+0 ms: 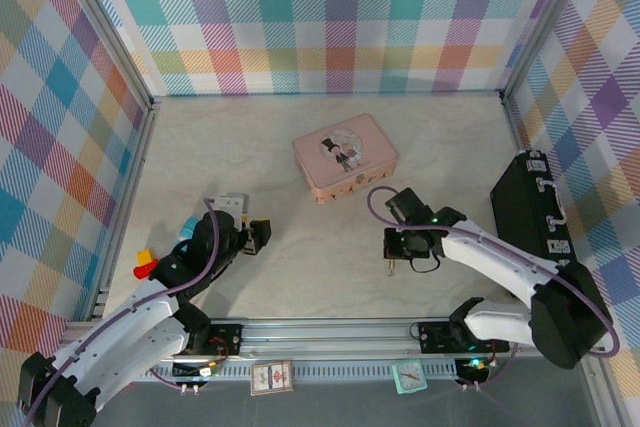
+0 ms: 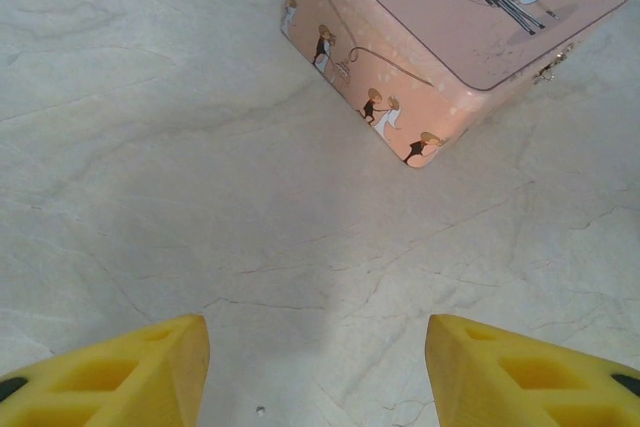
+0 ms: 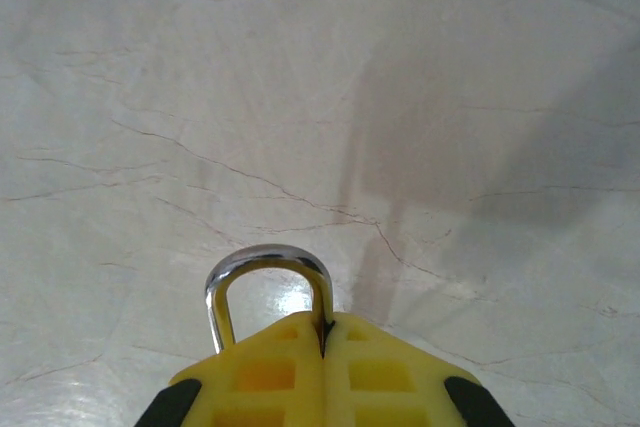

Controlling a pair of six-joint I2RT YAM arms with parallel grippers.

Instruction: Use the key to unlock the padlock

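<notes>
Right gripper (image 3: 325, 332): yellow pads pressed together, clamped on the padlock (image 3: 265, 256). Only the silver shackle arch pokes out past the fingertips; the brass body is hidden behind the pads. The shackle looks seated on both legs, so it reads as locked. The lock is held low over the table (image 1: 300, 287), on the right-centre side in the top view, in front of the pink tin (image 1: 345, 155).

Left gripper (image 2: 315, 342): jaws spread wide, nothing between them, bare marble underneath. It points toward the tin's near corner and sits well apart from the right gripper.

The key: cannot tell where it is. A tiny pale speck on the table between the left fingers is too small to identify.

Step in hand, as a judgement: the lock is secured on one side and the key is not yet picked up, so this is early in the task, with no insertion or turn done.

The next move probably calls for the left gripper to locate the key and pinch it by the head so the blade sticks out clear. Then the blade has to line up with the keyhole. The keyhole is hidden, likely at the body's base behind the right pads, so the lock may need a regrasp or a wrist roll to expose it. Both parts are tiny, so alignment tolerance is tight and slip is likely.
</notes>
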